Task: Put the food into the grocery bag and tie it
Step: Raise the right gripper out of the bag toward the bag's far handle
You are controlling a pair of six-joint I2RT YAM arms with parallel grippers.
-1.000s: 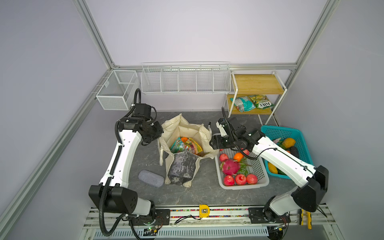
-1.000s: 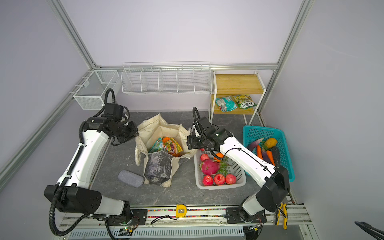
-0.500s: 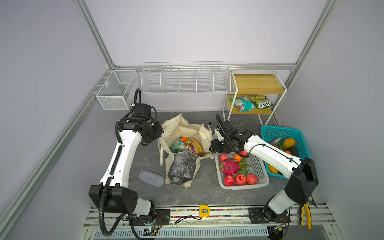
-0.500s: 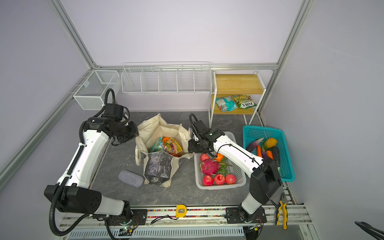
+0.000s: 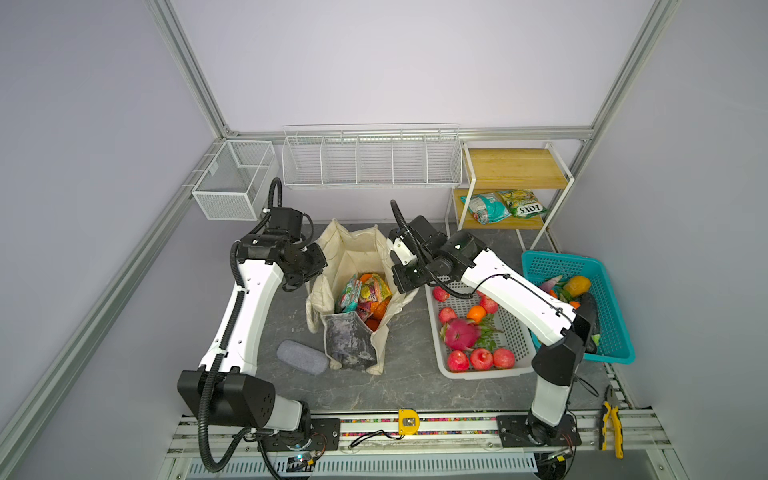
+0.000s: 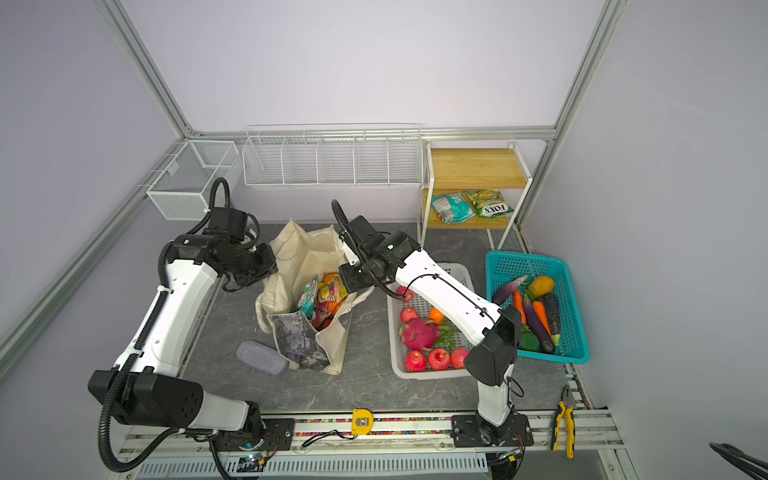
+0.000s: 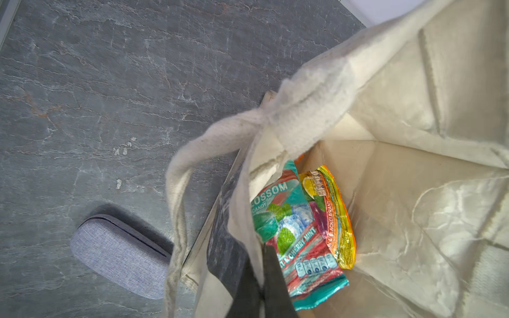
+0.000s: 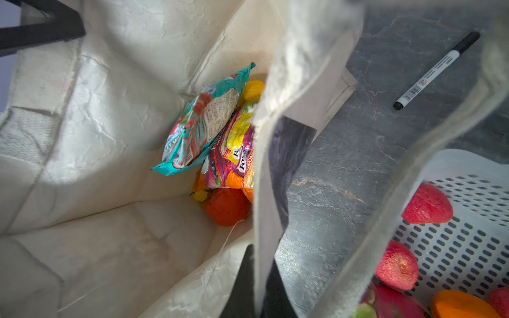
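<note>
Tabletop (image 5: 407, 390): grey marbled slab that carries the whole setup.

Grocery bag (image 5: 353, 253): stands at the centre between my two arms. Its mouth is up and open, and its dark marbled panel faces the front edge.

White basket (image 5: 482, 373): just right of the bag. It holds red apples (image 5: 482, 359) and a pink dragon fruit (image 5: 459, 334).

Teal basket (image 5: 619, 332): beside the white one, further right, and holds vegetables (image 6: 536, 316).

Wooden rack (image 5: 515, 168): back right corner, with two snack bags (image 5: 486, 208) on its lower shelf.

Left end effector (image 7: 261, 275): fingers together, clamped on the cloth of the bag's left rim, near where a handle joins.

Right end effector (image 8: 259, 289): fingers together, pinching the bag's right wall, with cream cloth rising from between them.

Inside the bag, on the bottom: teal packet (image 7: 286, 220) leaning on a pink-orange packet (image 8: 234, 157), and an orange-red fruit (image 8: 227, 206) beneath them.

Grey fabric case (image 5: 302, 357): flat on the tabletop, just beside the bag's front left corner.

Black marker (image 8: 438, 70): on the tabletop outside the bag, near the white basket.
</note>
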